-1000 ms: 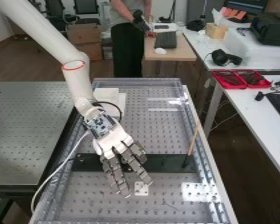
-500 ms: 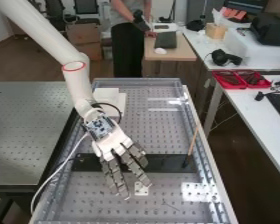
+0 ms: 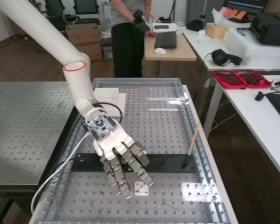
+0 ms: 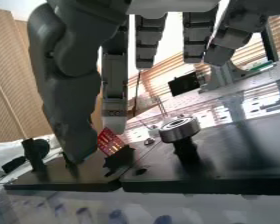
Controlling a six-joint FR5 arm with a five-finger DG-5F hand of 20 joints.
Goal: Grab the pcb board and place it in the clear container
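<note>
Above the black plate [image 3: 167,162], the hand [image 3: 117,145] stays with its fingers straight and spread toward the bench's near end. In the wrist view the hand [image 4: 114,75] hangs with fingers extended and thumb apart, over the dark plates [image 4: 217,150]. Beyond the thumb is a small red piece with a light grid [image 4: 111,142]; whether it is the pcb board, I cannot tell. Clear edging [image 3: 137,82] borders the perforated bench top; I cannot make out a separate clear container. Nothing is visibly gripped.
A metal ring sits on a black post [image 4: 179,130] on the plates. A thin wooden-handled stick [image 3: 192,145] leans near the plate's right end. White blocks [image 3: 109,97] lie behind the hand, beside a black cable. Red trays [image 3: 241,80] are on the side table.
</note>
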